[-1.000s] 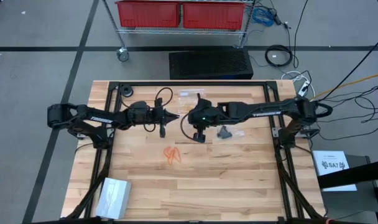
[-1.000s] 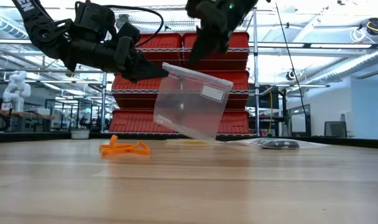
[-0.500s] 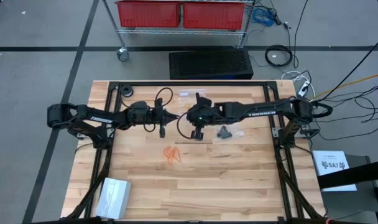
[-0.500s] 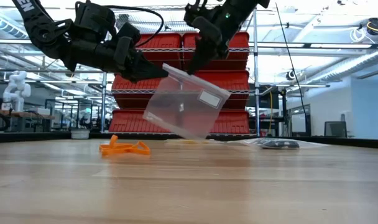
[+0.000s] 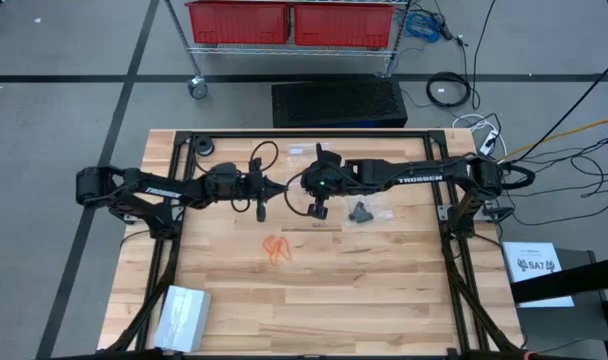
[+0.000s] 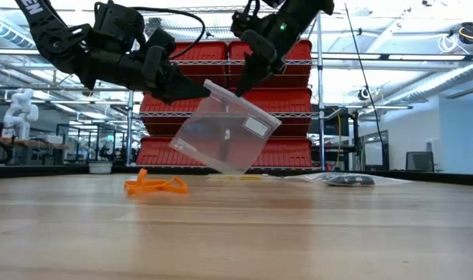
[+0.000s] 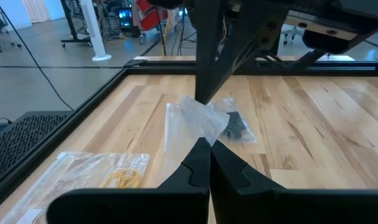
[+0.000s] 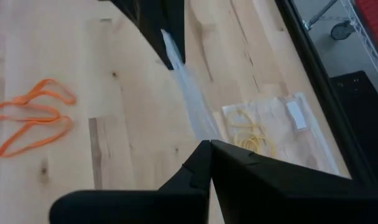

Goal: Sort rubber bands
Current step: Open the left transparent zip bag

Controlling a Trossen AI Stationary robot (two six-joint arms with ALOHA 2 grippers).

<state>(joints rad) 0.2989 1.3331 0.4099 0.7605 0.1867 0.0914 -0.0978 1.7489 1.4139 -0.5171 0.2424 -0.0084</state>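
Note:
A clear plastic bag (image 6: pixel 225 134) with a white label hangs tilted above the table's middle, held between both grippers. My left gripper (image 6: pixel 204 90) is shut on its upper corner, and my right gripper (image 6: pixel 243 87) is shut on its top edge a little farther along. Orange rubber bands (image 5: pixel 275 247) lie loose on the wood (image 6: pixel 155 185), nearer the front than the bag. Black rubber bands (image 5: pixel 361 212) lie inside a flat clear bag right of centre. Pale yellowish rubber bands (image 8: pixel 254 134) lie inside another flat bag near the far edge. My left gripper pinches the bag's upper corner (image 7: pixel 204 132) between its two shut fingers. It comes in nearly level from the table's left. The bag is lifted clear and hangs tilted below the fingers. My right gripper pinches the bag's top edge (image 8: pixel 200 132) between its shut fingers. It slants down from the table's right. The film (image 8: pixel 183 81) runs on from it to the left gripper.
A black frame rail (image 5: pixel 174 190) runs round the table's left, far and right sides. A white packet (image 5: pixel 182 315) lies at the near left corner, and a dark roll (image 5: pixel 202 147) and a black cable (image 5: pixel 264 155) at the far left. Bare wood fills the front half.
My right gripper has gone toward the table's far side, sinking a little and tipping further down. The bag's top edge on that side has come down with it. The bag now hangs more tilted, with its lower end swung toward the left.

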